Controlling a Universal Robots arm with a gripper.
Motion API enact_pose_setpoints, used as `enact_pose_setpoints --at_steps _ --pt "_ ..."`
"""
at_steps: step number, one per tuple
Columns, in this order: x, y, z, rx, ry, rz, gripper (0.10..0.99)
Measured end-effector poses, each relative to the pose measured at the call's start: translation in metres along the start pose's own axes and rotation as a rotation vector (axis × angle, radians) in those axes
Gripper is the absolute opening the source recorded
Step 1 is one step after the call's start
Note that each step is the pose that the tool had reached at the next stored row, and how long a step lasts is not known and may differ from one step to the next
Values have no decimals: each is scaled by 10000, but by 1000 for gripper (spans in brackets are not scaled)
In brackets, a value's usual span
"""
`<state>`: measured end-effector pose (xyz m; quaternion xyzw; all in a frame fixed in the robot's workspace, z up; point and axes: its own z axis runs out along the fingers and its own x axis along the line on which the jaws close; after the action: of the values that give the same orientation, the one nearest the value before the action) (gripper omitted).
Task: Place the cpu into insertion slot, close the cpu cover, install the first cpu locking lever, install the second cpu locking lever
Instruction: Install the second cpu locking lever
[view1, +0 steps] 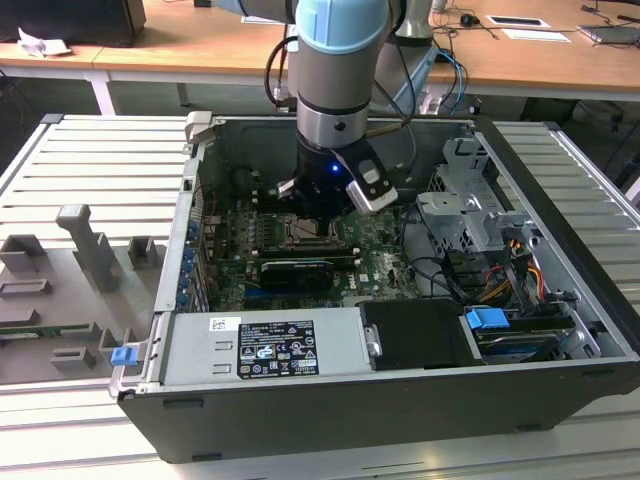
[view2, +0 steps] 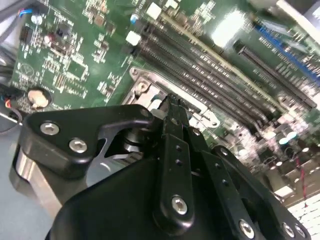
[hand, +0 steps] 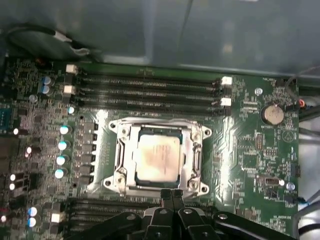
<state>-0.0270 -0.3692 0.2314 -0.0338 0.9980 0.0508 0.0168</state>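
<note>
- We see the cpu (hand: 158, 159) seated in the insertion slot (hand: 156, 156) on the motherboard (hand: 250, 145): a flat square chip with a dull silvery-beige metal top that carries a faint brownish tint near its middle.
- The cpu cover (hand: 192, 150) lies flat over the slot, a thin bright metal frame whose open centre leaves the chip's top exposed; its corners end in rounded lugs with screw heads.
- In the first wrist view the hand (hand: 171, 194) stands just at the slot's edge, its two slim black fingers pressed together with nothing pinched between them; in the second wrist view the fingertips (view2: 172, 107) meet over the slot's metal rim.
- The hand's links are matt black with bright screw heads and rounded outlines.
- The motherboard is glossy green, studded with small silver capacitors (hand: 62, 145), a round coin cell (hand: 272, 114), and long dark memory slots (hand: 150, 90) with white latches running beside the socket.
- In the exterior view the arm (view1: 340, 70), grey with a pale blue joint cap, reaches down into an open computer case (view1: 400, 390) of dark grey sheet metal; a long black card (view1: 292, 272) sits just near the slot.
- The case rests on a ribbed, light grey metal bench (view1: 90, 160); wooden desks (view1: 200, 45) stand behind.
</note>
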Motion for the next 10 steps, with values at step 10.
enact_pose_setpoints --at_steps 10 --pt "343 -26 67 -4 -2 0 106"
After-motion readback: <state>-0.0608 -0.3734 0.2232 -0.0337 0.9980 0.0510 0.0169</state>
